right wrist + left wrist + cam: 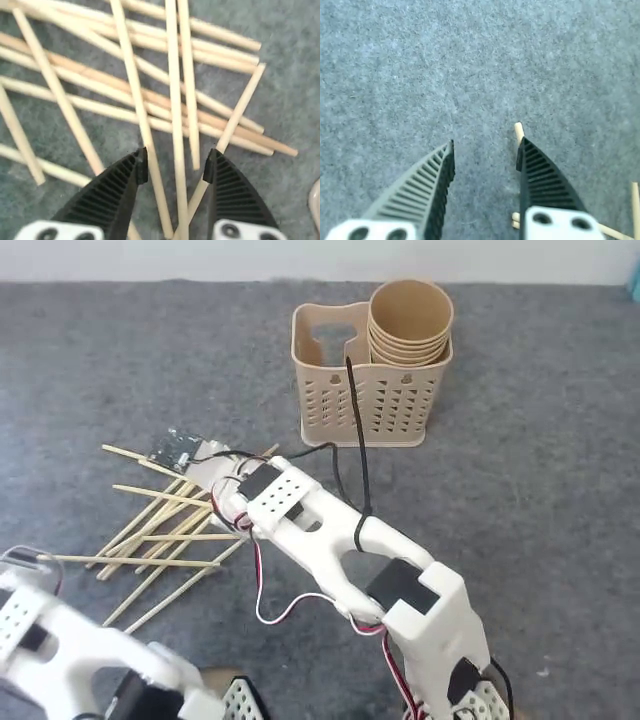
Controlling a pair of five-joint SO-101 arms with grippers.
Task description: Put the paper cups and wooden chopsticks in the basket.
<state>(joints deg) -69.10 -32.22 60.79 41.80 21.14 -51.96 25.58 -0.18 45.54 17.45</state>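
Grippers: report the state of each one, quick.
Left gripper: open, holding nothing, above the grey carpet.
Right gripper: open, holding nothing, low over the wooden chopsticks.

Matt wooden chopsticks (175, 100), rough carpet (540, 490), smooth plastic basket (400, 405), matt paper cups (410, 340).

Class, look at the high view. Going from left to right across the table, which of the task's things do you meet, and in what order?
pile of wooden chopsticks → basket's handle → stack of paper cups
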